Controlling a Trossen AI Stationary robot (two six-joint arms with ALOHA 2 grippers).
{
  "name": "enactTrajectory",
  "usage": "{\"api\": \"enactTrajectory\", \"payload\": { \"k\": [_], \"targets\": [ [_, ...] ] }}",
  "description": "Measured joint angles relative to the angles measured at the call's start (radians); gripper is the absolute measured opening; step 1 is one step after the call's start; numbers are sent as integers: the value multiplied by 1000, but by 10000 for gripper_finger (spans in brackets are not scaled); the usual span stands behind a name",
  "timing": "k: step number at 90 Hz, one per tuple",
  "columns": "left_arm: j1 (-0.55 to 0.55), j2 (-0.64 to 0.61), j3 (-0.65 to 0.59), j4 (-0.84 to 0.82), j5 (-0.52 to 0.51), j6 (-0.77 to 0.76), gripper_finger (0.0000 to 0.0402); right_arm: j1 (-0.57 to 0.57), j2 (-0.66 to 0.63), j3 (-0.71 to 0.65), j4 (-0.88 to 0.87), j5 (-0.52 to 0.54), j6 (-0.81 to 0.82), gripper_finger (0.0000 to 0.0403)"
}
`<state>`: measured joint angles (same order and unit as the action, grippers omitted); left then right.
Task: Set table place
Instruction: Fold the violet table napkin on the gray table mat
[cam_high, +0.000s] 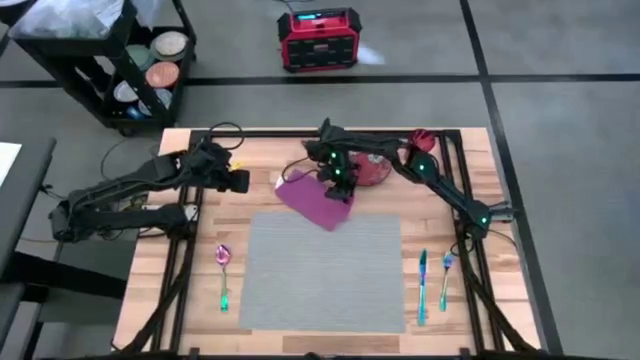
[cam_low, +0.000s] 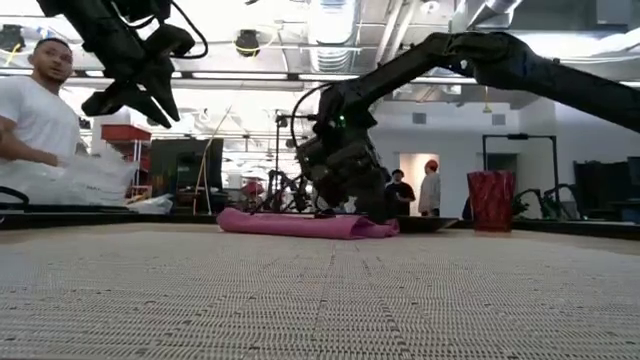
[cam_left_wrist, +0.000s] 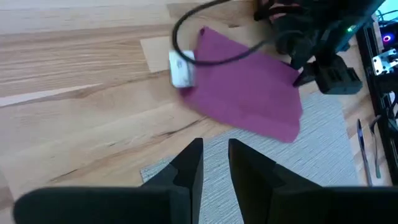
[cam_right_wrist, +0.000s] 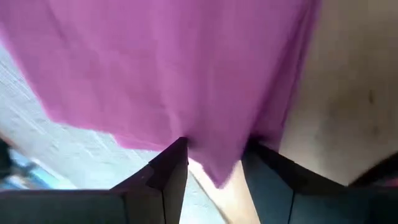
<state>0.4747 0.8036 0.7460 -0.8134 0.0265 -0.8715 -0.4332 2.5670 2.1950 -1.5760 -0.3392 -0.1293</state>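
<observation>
Left of the large plain grey rectangular placemat (cam_high: 322, 270), a small spoon with a pinkish iridescent bowl (cam_high: 224, 274) lies on the pale butcher-block tabletop (cam_high: 150, 268). Above that side the left tool (cam_left_wrist: 214, 163) hangs off the mat's far left corner, its two dark fingers a narrow gap apart and holding nothing. The placemat itself lies flat and square in the middle of the tabletop, woven-looking, thin and much the biggest thing there. I'd judge it light and floppy, likely to drag or buckle, so an edge or corner is the place to pinch it. At its far edge a magenta cloth napkin (cam_high: 318, 197) overlaps the mat, and the right tool (cam_right_wrist: 213, 163) is down on it, fingers parted with the cloth's edge between them; whether it grips, I cannot tell. Behind stands a red dish (cam_high: 375, 172). Right of the mat lie a teal knife (cam_high: 422, 285) and fork (cam_high: 446, 273).
</observation>
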Motion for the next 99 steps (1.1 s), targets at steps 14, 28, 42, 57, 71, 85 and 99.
{"api": "enactTrajectory", "payload": {
  "k": [14,28,42,57,71,85,99],
  "targets": [
    [0,0,0,1,-6,8,61,0,1,1,0,10,0,114],
    [0,0,0,2,-25,15,61,0,2,1,5,22,-6,27],
    [0,0,0,3,-35,15,61,15,4,14,6,26,-23,3],
    [0,0,0,5,-40,14,61,47,-26,80,14,41,-29,1],
    [0,0,0,22,-63,14,61,96,-134,146,7,92,-29,0],
    [0,0,0,26,-80,14,61,153,-236,156,9,136,-11,0],
    [0,0,0,26,-96,13,61,240,-294,157,10,135,-14,0]
  ]
}}
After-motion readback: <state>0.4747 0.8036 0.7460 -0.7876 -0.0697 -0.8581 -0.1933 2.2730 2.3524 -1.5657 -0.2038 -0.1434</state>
